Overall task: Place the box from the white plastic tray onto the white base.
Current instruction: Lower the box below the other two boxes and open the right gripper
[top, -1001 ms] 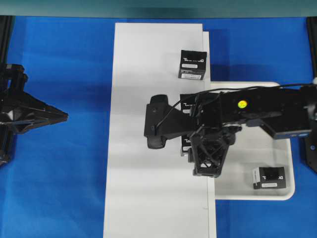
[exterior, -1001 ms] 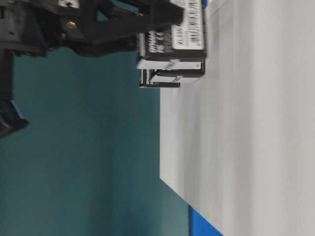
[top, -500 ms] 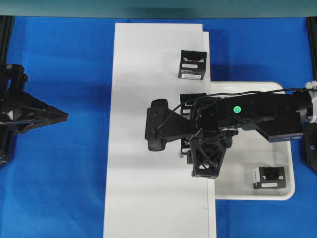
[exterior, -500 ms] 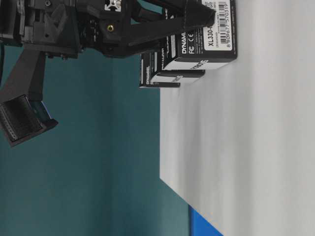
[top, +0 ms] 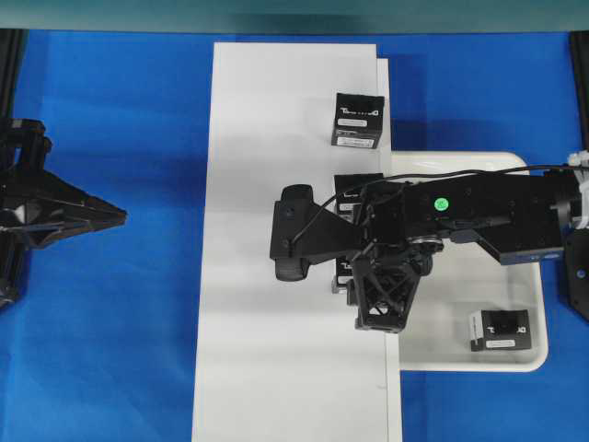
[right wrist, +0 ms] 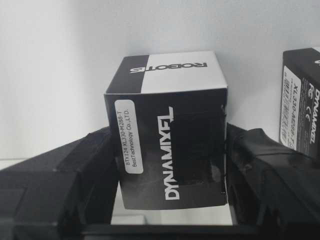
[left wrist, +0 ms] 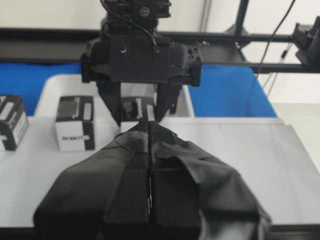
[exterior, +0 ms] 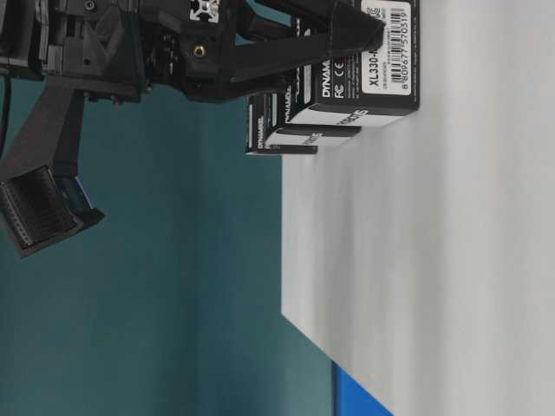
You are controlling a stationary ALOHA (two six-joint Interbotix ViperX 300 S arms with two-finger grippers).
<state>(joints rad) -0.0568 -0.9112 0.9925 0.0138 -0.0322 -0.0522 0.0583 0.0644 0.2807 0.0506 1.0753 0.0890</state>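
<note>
Over the white base (top: 276, 350), the right claw (right wrist: 170, 165) clamps the box (right wrist: 170, 145).

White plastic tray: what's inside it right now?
In the white plastic tray, one black box lies near its lower right corner. The right arm covers much of the tray's middle, so anything beneath it cannot be seen.

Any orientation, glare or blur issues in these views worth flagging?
Table-level view is rotated sideways, though the box label reads sharply; left wrist view has the left gripper soft up close; overhead view shows the right gripper's shadow on the white base; no strong glare.
</note>
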